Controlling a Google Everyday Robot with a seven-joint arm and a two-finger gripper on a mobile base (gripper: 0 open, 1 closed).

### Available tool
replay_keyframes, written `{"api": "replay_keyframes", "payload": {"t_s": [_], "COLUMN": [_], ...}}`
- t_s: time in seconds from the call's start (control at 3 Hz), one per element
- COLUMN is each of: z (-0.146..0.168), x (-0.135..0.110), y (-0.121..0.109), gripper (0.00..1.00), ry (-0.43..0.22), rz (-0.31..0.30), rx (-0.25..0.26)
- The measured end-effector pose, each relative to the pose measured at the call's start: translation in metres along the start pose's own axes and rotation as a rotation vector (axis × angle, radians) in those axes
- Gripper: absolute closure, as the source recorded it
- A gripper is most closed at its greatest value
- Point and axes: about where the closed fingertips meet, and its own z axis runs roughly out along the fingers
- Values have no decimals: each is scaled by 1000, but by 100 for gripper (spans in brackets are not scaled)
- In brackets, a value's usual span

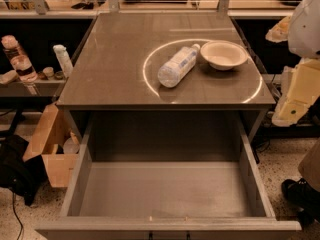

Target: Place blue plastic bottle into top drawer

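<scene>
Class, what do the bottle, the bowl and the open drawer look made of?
Blue plastic bottle: clear ribbed plastic, glossy. Bowl: matt cream, perhaps plastic or ceramic. Top drawer: dull grey painted metal, seemingly. Claw partly in view; arm casing at right edge.

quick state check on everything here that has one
bottle: capped, lying on its side on the table, cap end by the bowl
bowl: upright, empty
top drawer: pulled open, empty
gripper: right of the table, away from the bottle
</scene>
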Motion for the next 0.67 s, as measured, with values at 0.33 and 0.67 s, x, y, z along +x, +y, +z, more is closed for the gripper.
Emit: {"api": "replay_keyframes", "payload": {"t_s": [0.33,0.67], "z": [-9,-18], "x": [-13,-26], "y": [-11,-22], "gripper": [0,0], "ry": [-22,-59], "rz": [-75,-207], "rx": [16,42]}}
